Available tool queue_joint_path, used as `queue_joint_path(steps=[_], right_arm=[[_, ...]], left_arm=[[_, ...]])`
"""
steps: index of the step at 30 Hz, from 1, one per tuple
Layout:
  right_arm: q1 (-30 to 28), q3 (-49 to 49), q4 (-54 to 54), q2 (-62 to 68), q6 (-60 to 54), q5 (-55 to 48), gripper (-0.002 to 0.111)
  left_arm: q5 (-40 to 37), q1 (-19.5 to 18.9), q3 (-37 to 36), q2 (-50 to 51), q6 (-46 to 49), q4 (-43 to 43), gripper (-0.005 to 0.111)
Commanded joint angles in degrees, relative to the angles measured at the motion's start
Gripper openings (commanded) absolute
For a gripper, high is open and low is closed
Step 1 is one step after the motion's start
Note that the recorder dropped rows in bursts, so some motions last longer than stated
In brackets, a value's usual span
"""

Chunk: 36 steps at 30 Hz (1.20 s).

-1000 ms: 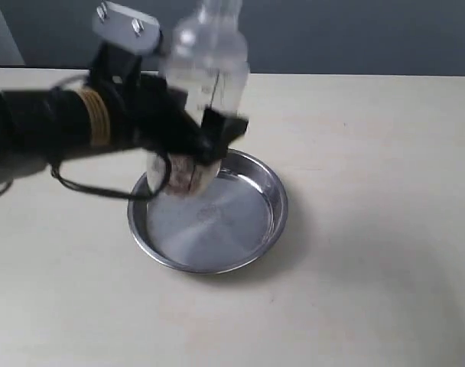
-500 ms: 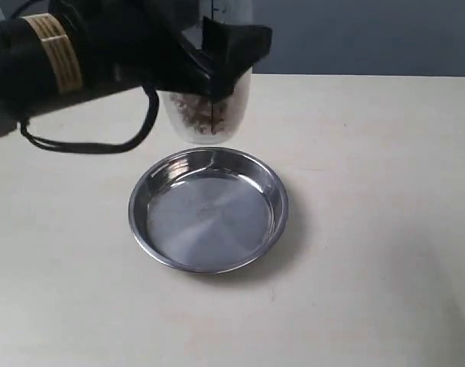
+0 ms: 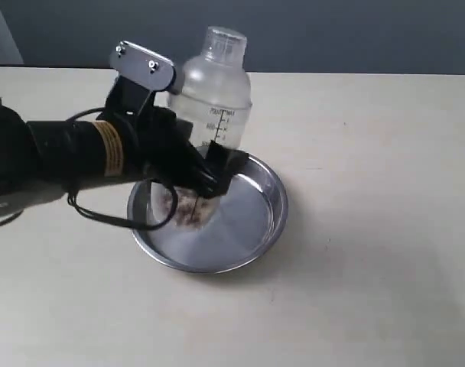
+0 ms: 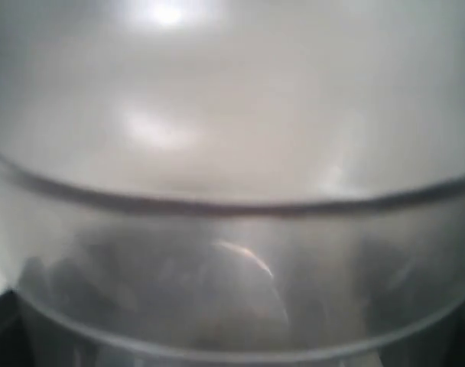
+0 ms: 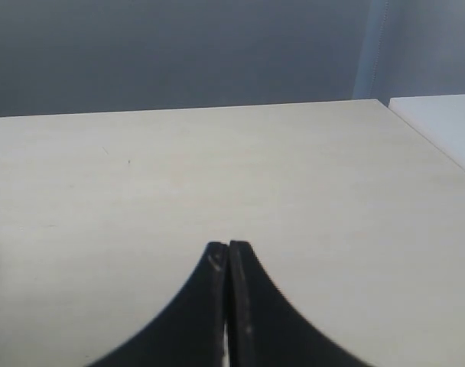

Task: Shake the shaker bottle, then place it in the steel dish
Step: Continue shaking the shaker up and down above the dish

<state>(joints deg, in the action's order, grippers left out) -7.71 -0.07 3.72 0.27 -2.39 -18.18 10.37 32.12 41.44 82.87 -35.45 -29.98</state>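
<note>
The shaker bottle (image 3: 213, 92), frosted clear plastic with a domed lid, small cap and black scale, stands upright in my left gripper (image 3: 198, 172), which is shut on its lower body. Brownish bits show at its bottom, low over the left part of the steel dish (image 3: 259, 222); I cannot tell whether it touches the pan. In the left wrist view the shaker bottle (image 4: 232, 153) nearly fills the frame, and the dark fingers show at both bottom corners. My right gripper (image 5: 229, 248) is shut with nothing in it, over bare tabletop, and does not appear in the exterior view.
The pale wooden table (image 3: 370, 229) spreads right of and in front of the dish. A dark wall (image 3: 355, 34) runs behind the far edge. A white surface (image 5: 447, 126) lies beyond the table's corner in the right wrist view.
The left arm went up with the bottle half a second ago, then came back down; the bottle's bottom is now low over the dish's left side. The dish has not moved.
</note>
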Motion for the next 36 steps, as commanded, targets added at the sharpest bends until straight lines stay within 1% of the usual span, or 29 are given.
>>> queue_joint_path(steps=[1,2,3,4,6,7,8,9,10,11,12,14,15,16,17,18,19,21,22,23,24,27,29,30,31,32,33,34,36], right_arm=[[-0.2,0.1,0.0,-0.3,-0.1,0.7,-0.001],[-0.2,0.1,0.0,-0.3,-0.1,0.7,-0.001],[-0.2,0.1,0.0,-0.3,-0.1,0.7,-0.001],[-0.2,0.1,0.0,-0.3,-0.1,0.7,-0.001],[-0.2,0.1,0.0,-0.3,-0.1,0.7,-0.001],[-0.2,0.1,0.0,-0.3,-0.1,0.7,-0.001],[-0.2,0.1,0.0,-0.3,-0.1,0.7,-0.001],[-0.2,0.1,0.0,-0.3,-0.1,0.7,-0.001],[-0.2,0.1,0.0,-0.3,-0.1,0.7,-0.001],[-0.2,0.1,0.0,-0.3,-0.1,0.7,-0.001],[-0.2,0.1,0.0,-0.3,-0.1,0.7,-0.001],[-0.2,0.1,0.0,-0.3,-0.1,0.7,-0.001],[-0.2,0.1,0.0,-0.3,-0.1,0.7,-0.001],[-0.2,0.1,0.0,-0.3,-0.1,0.7,-0.001],[-0.2,0.1,0.0,-0.3,-0.1,0.7,-0.001],[-0.2,0.1,0.0,-0.3,-0.1,0.7,-0.001],[-0.2,0.1,0.0,-0.3,-0.1,0.7,-0.001],[-0.2,0.1,0.0,-0.3,-0.1,0.7,-0.001],[-0.2,0.1,0.0,-0.3,-0.1,0.7,-0.001],[-0.2,0.1,0.0,-0.3,-0.1,0.7,-0.001],[-0.2,0.1,0.0,-0.3,-0.1,0.7,-0.001],[-0.2,0.1,0.0,-0.3,-0.1,0.7,-0.001],[-0.2,0.1,0.0,-0.3,-0.1,0.7,-0.001],[-0.2,0.1,0.0,-0.3,-0.1,0.7,-0.001],[-0.2,0.1,0.0,-0.3,-0.1,0.7,-0.001],[-0.2,0.1,0.0,-0.3,-0.1,0.7,-0.001],[-0.2,0.1,0.0,-0.3,-0.1,0.7,-0.001],[-0.2,0.1,0.0,-0.3,-0.1,0.7,-0.001],[-0.2,0.1,0.0,-0.3,-0.1,0.7,-0.001]], left_arm=[[5.8,-0.1,8.9,-9.5,4.2,0.2,0.000],[4.5,-0.1,8.7,-9.2,4.3,0.5,0.000],[1.5,0.1,7.2,-7.1,4.0,0.8,0.000],[0.1,0.1,5.5,-4.9,3.7,1.1,0.000],[-1.6,0.1,2.3,0.9,0.1,1.4,0.000],[-2.4,0.1,2.0,1.5,-1.2,1.4,0.000],[-0.5,0.3,3.0,-1.6,-2.3,1.0,0.000],[1.8,0.4,4.1,-4.3,-1.6,0.1,0.000],[5.9,0.4,5.5,-7.4,0.7,-2.0,0.000],[5.6,0.4,5.2,-7.1,0.7,-2.0,0.000],[3.9,0.6,1.7,-2.8,0.5,-1.9,0.000],[3.7,0.6,-0.1,0.9,-0.6,-1.2,0.000],[6.2,0.6,1.4,-2.2,-0.5,-1.2,0.000],[8.9,0.6,3.4,-5.4,1.6,-1.2,0.000],[9.2,0.2,5.0,-7.1,4.9,-0.6,0.000],[7.8,0.1,4.7,-6.8,4.5,1.1,0.000],[5.8,0.1,2.1,-4.1,4.5,2.5,0.000],[6.3,0.1,-1.1,0.5,4.2,3.9,0.000],[7.4,0.1,-0.8,-0.4,4.2,3.9,0.000],[11.0,0.1,0.3,-3.2,5.1,3.5,0.000],[12.7,0.0,1.0,-4.2,6.8,3.5,0.000],[13.9,0.0,-0.8,0.7,7.5,2.4,0.000],[20.1,0.0,1.2,-2.5,7.6,2.6,0.000],[19.5,0.0,3.9,-5.6,10.5,3.7,0.000],[16.8,0.0,4.0,-5.3,12.1,5.5,0.000],[10.8,0.0,1.8,-1.0,12.3,8.2,0.000],[8.7,0.0,0.2,2.4,12.0,9.1,0.000],[7.7,0.0,-0.9,5.7,9.7,10.3,0.000],[14.3,0.1,0.0,0.8,7.8,8.3,0.000]])
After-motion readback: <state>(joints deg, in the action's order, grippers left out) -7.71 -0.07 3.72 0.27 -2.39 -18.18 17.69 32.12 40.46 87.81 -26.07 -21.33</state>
